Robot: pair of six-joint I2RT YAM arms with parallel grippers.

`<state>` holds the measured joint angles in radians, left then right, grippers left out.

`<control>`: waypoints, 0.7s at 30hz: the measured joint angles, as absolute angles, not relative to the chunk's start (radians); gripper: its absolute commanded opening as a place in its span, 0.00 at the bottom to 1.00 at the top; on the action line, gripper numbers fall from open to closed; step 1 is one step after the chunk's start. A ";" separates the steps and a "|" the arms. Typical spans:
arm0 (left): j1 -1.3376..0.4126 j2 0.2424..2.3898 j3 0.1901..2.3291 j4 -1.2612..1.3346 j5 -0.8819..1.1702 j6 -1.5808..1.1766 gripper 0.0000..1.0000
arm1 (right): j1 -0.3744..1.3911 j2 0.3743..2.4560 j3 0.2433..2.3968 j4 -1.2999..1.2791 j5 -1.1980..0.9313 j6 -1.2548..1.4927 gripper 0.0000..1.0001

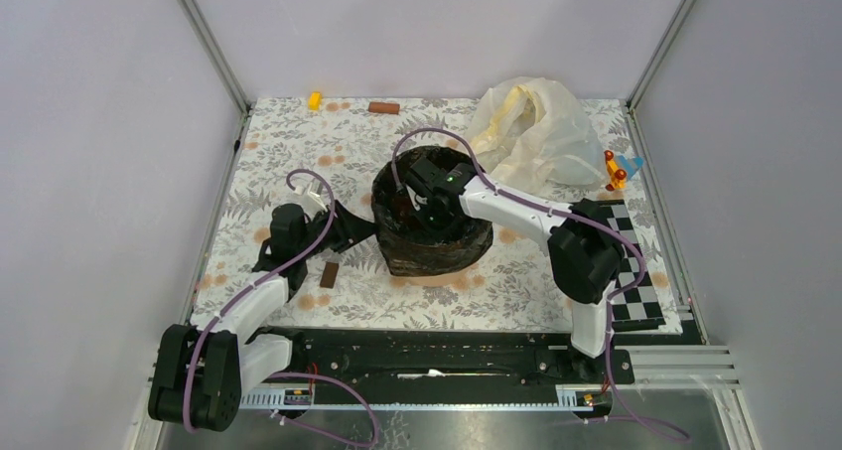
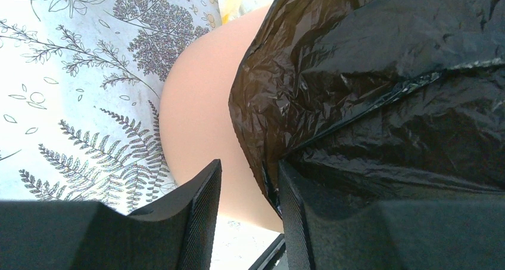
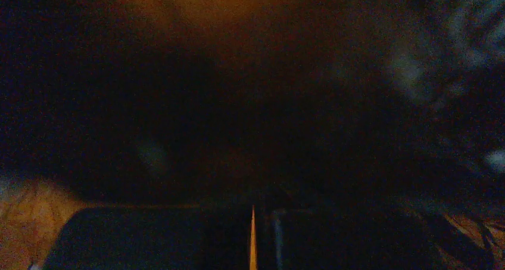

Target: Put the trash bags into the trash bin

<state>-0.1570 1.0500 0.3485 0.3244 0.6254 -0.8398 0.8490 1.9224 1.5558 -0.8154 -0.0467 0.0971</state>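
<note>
Draping the trash bin (image 2: 196,121), the trash bag (image 2: 369,103) drops its hem into the half-open, empty left claw (image 2: 249,183); of the right claw (image 1: 425,208), inside, one cannot tell.

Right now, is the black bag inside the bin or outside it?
Spread over the bin: black bag covers its rim, hanging down its peach wall.

Clutter sitting on the leafy tablecloth (image 1: 298,142)
Cream-white bag (image 1: 536,127) is slumping back right, colourful toy (image 1: 620,170) lying just beside it, yellow bit (image 1: 315,100) and brown block (image 1: 383,107) sitting at the far edge.
</note>
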 measured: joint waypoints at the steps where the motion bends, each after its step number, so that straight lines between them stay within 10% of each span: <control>1: -0.157 1.050 0.349 0.324 0.625 -0.840 0.45 | 0.845 1.927 1.554 -0.812 -0.047 0.097 0.00; 21: -0.157 0.936 0.352 0.202 0.605 -0.812 0.51 | 0.828 2.029 1.438 -0.713 -0.074 0.077 0.00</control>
